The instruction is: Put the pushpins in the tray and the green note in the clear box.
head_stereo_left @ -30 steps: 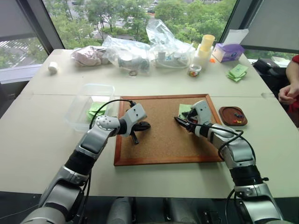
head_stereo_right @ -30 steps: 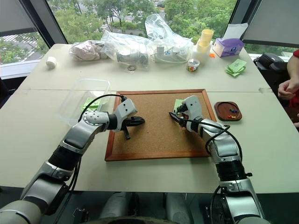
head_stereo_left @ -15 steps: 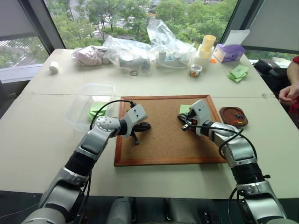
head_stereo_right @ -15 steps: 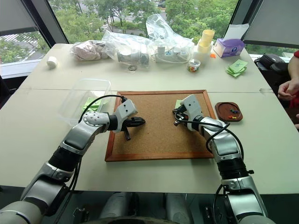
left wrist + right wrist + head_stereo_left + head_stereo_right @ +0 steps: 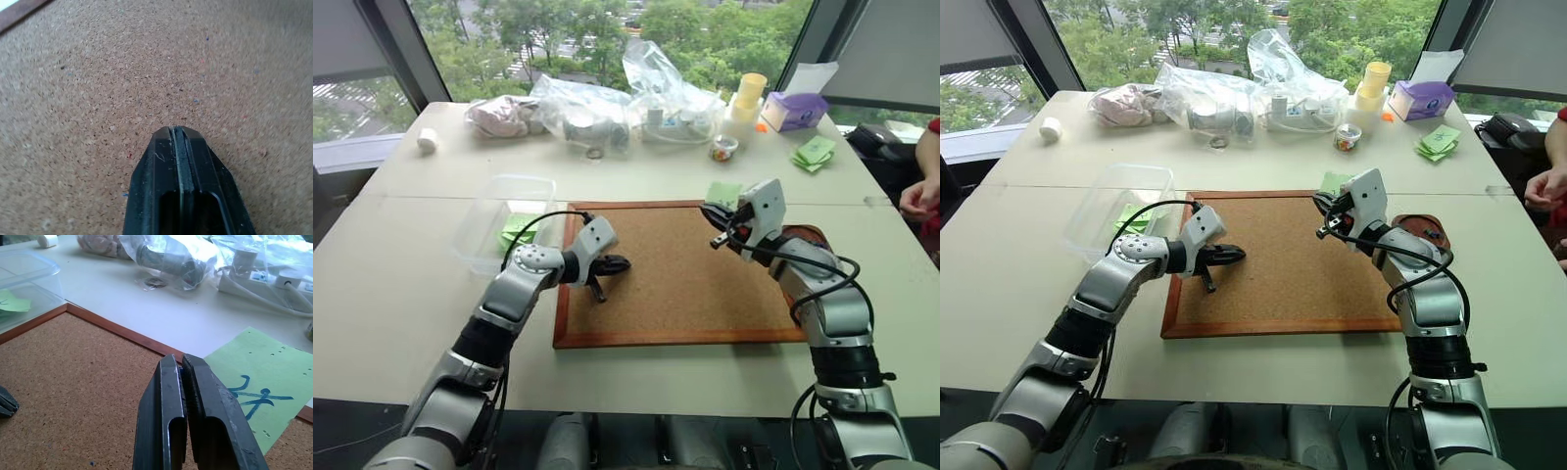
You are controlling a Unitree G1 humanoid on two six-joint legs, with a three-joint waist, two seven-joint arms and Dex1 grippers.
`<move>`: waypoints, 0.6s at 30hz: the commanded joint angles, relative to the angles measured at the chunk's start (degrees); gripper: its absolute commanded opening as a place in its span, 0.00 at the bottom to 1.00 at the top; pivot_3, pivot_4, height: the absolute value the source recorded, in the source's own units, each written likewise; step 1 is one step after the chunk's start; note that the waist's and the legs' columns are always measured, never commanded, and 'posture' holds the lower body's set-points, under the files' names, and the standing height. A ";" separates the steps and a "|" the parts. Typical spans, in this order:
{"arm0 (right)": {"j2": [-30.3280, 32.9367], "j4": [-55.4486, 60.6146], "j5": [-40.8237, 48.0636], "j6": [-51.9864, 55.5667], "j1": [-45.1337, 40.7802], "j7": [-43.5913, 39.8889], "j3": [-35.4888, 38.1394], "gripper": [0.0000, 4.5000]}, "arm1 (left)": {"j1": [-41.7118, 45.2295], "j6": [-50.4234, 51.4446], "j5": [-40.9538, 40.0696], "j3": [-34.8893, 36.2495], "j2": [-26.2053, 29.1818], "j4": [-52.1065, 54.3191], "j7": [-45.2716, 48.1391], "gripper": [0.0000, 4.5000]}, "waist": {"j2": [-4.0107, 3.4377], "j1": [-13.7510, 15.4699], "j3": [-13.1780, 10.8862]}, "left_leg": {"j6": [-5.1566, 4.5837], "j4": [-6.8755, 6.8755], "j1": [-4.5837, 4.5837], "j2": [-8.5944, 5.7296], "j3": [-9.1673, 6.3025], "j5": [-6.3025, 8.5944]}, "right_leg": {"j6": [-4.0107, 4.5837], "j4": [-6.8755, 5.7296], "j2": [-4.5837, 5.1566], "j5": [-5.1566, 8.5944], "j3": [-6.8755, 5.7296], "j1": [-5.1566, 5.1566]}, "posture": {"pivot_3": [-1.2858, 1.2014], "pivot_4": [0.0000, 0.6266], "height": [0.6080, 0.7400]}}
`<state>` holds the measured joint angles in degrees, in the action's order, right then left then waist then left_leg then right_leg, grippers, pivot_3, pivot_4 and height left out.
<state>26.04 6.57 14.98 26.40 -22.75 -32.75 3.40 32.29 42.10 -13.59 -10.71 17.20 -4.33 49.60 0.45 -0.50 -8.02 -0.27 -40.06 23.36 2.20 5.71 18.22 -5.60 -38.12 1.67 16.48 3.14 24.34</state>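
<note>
**RIGHT ARM: NOTE LIFTED OFF THE BOARD**

The green note (image 5: 722,192) was lying on the cork board (image 5: 675,284) a second ago. It is now in the air at the board's 1 o'clock corner, having risen with the right gripper (image 5: 178,362). That gripper's fingers are clamped together, and the note's edge runs in behind them. A bluish sliver shows between the fingers. Whether that is one of the pushpins cannot be told.

Judgement: the pick-up is done and the carry comes next. The clear box (image 5: 489,186) lies off the board's 10 o'clock corner, so the note must cross the whole board.

The left gripper (image 5: 177,129) hangs over the cork at 9 o'clock, fingers pressed together with nothing between them.

The tray (image 5: 1433,235) sits at 3 o'clock, partly behind the right forearm.

Markings: the note carries a hand-drawn blue figure, not readable as a word, and several pin holes. No brand or label is legible.
</note>
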 commanded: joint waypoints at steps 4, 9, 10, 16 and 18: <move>4.76 8.24 2.67 2.19 -0.58 -4.46 0.76 0.00 | 11.33 16.26 -16.93 15.09 -3.79 -1.46 -1.84 0.76 | 0.13 -0.43 -0.13 | 0.01 -0.02 0.09 0.01 -0.09 0.00 | -0.01 0.00 -0.02 -0.01 -0.05 0.10 | 0.52 0.24 0.99; 9.40 11.04 4.46 3.35 -0.88 -9.29 0.25 0.00 | 17.03 21.85 -20.40 16.57 -4.84 -11.79 -1.17 0.99 | 0.10 -0.58 -0.11 | 0.07 0.08 -0.04 0.01 -0.11 -0.04 | -0.01 0.00 -0.10 0.00 -0.05 0.04 | 0.52 0.24 0.99; 10.20 11.60 4.79 3.50 -0.90 -10.25 0.17 0.00 | 18.54 22.85 -22.05 18.14 -5.67 -14.46 -0.88 0.99 | 0.10 -0.52 -0.13 | 0.09 0.08 -0.04 -0.03 -0.11 -0.05 | -0.01 0.00 -0.11 0.00 -0.05 0.04 | 0.52 0.24 0.99; 12.84 14.61 6.16 4.42 -1.53 -13.32 -0.60 0.00 | 25.34 20.17 -23.73 19.33 -9.31 -28.14 3.01 0.99 | 0.30 -0.17 -0.26 | 0.25 0.05 0.06 -0.22 -0.19 -0.14 | -0.01 0.03 -0.05 0.00 -0.10 0.08 | 0.52 0.24 0.99; 13.14 16.49 6.70 5.35 -1.54 -13.60 -0.89 0.00 | 28.73 16.75 -23.40 20.89 -11.58 -35.32 3.01 0.99 | 0.30 -0.08 -0.26 | 0.27 0.05 0.07 -0.25 -0.21 -0.15 | -0.01 0.04 -0.02 0.00 -0.10 0.07 | 0.52 0.24 0.99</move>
<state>38.30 19.74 20.56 31.58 -23.26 -45.91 2.03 58.90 61.65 -36.34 8.93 6.92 -35.98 51.51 0.74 -0.58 -8.28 0.00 -40.02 23.43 1.94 5.50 18.07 -5.61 -38.06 1.65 16.47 3.03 24.40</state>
